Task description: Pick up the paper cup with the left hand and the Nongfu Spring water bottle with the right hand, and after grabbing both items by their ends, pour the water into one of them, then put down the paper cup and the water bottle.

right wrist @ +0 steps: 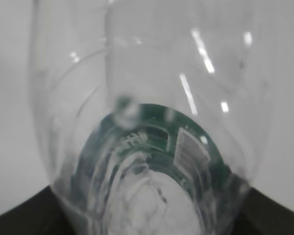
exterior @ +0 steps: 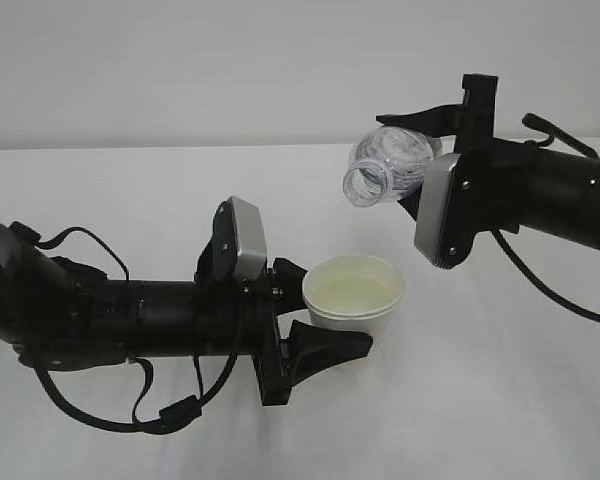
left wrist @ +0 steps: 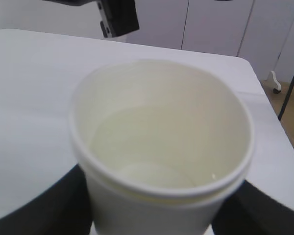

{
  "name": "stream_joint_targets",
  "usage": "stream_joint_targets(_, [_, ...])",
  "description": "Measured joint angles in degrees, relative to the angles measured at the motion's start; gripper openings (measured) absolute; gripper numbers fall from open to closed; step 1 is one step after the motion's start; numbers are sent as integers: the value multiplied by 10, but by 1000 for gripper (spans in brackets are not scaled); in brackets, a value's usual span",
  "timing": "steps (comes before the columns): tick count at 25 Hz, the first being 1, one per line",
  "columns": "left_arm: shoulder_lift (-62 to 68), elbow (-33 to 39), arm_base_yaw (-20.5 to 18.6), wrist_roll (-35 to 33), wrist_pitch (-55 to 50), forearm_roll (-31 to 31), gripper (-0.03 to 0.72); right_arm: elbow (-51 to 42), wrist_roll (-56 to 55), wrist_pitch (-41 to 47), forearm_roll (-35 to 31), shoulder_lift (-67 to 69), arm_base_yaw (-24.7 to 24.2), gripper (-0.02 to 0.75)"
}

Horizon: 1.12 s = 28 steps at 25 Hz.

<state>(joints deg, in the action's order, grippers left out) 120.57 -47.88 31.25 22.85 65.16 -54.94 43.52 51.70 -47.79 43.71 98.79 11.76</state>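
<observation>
The white paper cup (exterior: 353,300) stands upright a little above the table, with my left gripper (exterior: 330,310) shut on its lower wall. Clear water (exterior: 352,290) lies in it. From the left wrist, the cup (left wrist: 152,205) fills the view, water (left wrist: 157,147) covers its bottom, and a black finger (left wrist: 34,210) presses each side. My right gripper (exterior: 420,160) is shut on the Nongfu Spring water bottle (exterior: 390,160), tilted with its open neck (exterior: 364,185) facing down-left, above and right of the cup. No stream shows. In the right wrist view the bottle (right wrist: 152,98) shows its green label (right wrist: 161,132).
The white table (exterior: 500,400) runs to a pale wall behind. The left wrist view shows the table's far right corner (left wrist: 245,63), cabinet doors beyond, a strip of floor (left wrist: 289,107) at right, and part of the right arm (left wrist: 117,17) overhead.
</observation>
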Motion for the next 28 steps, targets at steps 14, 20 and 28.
stream_joint_targets(14, [0,0,0,0,-1,1,465,0,-108,-2,-19,0,0,455])
stream_joint_targets(20, [0,0,0,0,-1,1,465,0,-166,-2,-39,0,0,455])
stream_joint_targets(28, [0,0,0,0,-1,1,463,0,-248,-2,-52,0,0,455])
